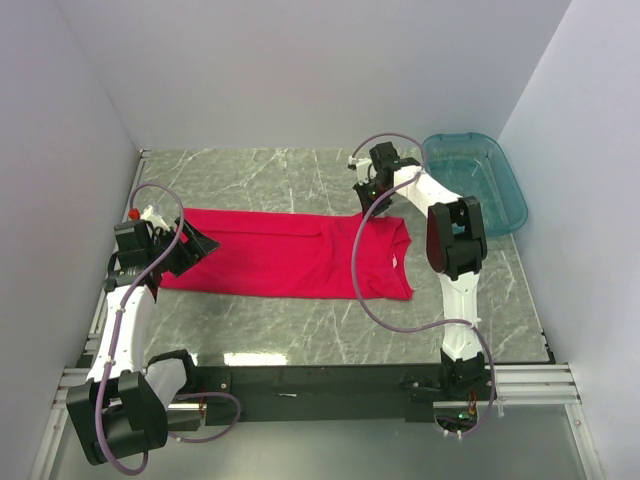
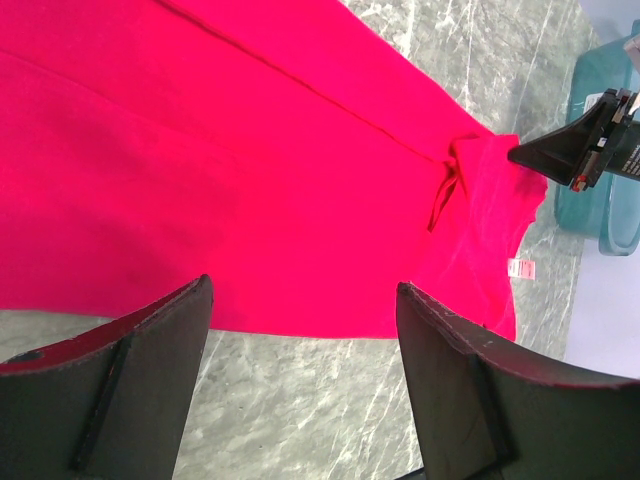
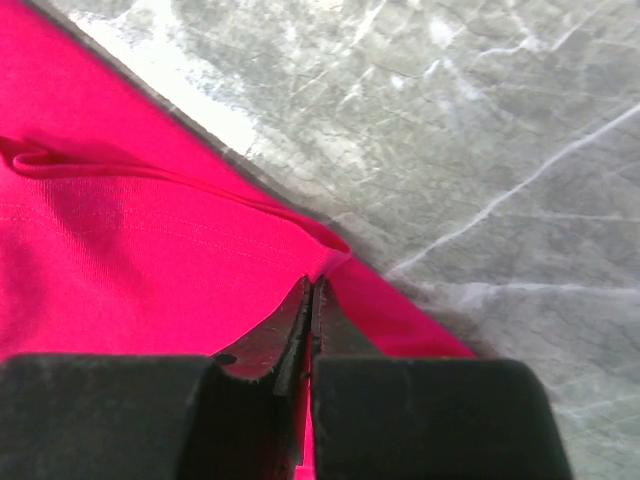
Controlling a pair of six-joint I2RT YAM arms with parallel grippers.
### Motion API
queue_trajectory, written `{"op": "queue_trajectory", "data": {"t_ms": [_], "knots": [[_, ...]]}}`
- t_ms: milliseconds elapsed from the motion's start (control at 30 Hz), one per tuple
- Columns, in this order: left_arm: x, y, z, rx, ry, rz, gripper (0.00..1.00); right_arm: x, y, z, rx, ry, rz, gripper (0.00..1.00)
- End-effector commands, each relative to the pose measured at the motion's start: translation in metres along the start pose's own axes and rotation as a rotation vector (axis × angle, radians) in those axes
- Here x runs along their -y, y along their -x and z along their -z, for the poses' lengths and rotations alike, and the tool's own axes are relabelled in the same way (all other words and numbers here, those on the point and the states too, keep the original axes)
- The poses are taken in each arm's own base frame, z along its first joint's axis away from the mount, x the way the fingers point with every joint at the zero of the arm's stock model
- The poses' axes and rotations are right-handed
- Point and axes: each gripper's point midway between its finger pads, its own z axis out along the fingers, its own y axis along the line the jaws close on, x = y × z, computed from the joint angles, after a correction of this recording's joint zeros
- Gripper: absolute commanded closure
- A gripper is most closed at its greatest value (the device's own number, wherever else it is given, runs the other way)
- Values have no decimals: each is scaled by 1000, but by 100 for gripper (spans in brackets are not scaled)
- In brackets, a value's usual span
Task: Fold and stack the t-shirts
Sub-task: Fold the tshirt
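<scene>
The red t-shirt [image 1: 290, 255] lies flat across the marble table, folded into a long band, with its white neck label [image 1: 393, 262] toward the right. My left gripper [image 1: 195, 245] hovers at the shirt's left end, open. In the left wrist view its fingers [image 2: 305, 290] straddle the shirt's near hem [image 2: 250, 170] with the fabric's edge and bare table between them. My right gripper [image 1: 366, 200] is at the shirt's far right corner. In the right wrist view its jaws [image 3: 310, 285] are shut, pinching the edge of the red fabric [image 3: 120, 260].
A teal plastic bin [image 1: 505, 190] stands at the back right corner, just beyond the right arm, and also shows in the left wrist view as the bin [image 2: 600, 200]. White walls enclose the table on three sides. The arm bases sit at the near edge.
</scene>
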Motion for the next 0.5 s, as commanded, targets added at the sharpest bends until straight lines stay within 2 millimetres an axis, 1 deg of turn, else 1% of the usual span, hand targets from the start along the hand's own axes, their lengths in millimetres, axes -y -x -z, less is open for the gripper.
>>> {"op": "queue_trajectory", "data": {"t_ms": [0,233,267,467], "knots": [[7,4,0,14,-40,-50,21,11,32,32,108,-65,18,99],[7,4,-1,11,-40,-48,21,16,35,37,123,-96,18,99],[7,4,-1,11,-41,-50,21,16,36,39,127,-98,22,98],[7,4,-1,10,-41,-47,21,18,35,40,128,-114,21,98]]}}
